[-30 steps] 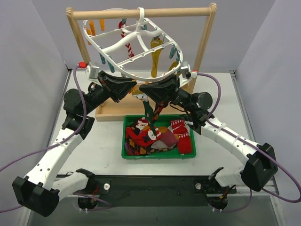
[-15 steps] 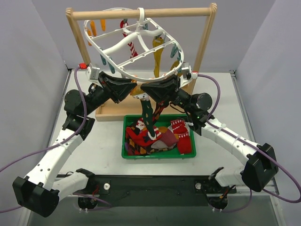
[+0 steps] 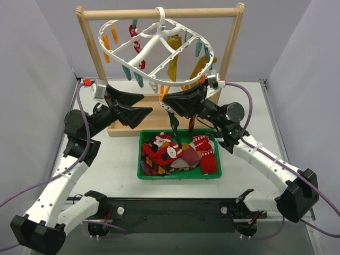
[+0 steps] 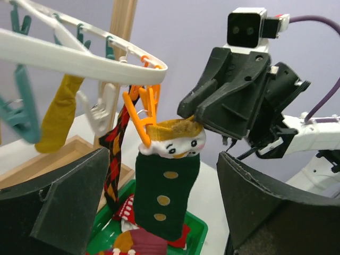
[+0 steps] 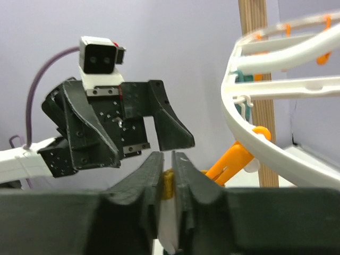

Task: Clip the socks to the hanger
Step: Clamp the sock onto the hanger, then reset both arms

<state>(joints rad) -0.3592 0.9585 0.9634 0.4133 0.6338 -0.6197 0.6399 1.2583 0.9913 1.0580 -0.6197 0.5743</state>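
The white hanger [image 3: 150,40] hangs by its hook from a wooden bar. A dark green snowman sock [image 4: 164,196] with a yellow cuff dangles from an orange clip [image 4: 139,118] on the hanger's rim, over the bin. My right gripper [image 3: 164,101] is shut on that cuff [image 5: 169,183], right beside the orange clip [image 5: 234,159]. My left gripper [image 3: 147,103] stands wide open just left of the sock, touching nothing. A yellow sock [image 4: 58,114] and a diamond-patterned sock [image 4: 114,154] also hang from clips.
A green bin [image 3: 143,172] holding several more socks [image 3: 170,154] sits in front of the rack. The wooden rack [image 3: 159,14] stands at the back on a wooden base. Teal and orange clips dangle round the hanger's rim.
My left gripper has opened wide and drawn back slightly to the left. The hanger has swung up and levelled out. The green sock now hangs from the orange clip.
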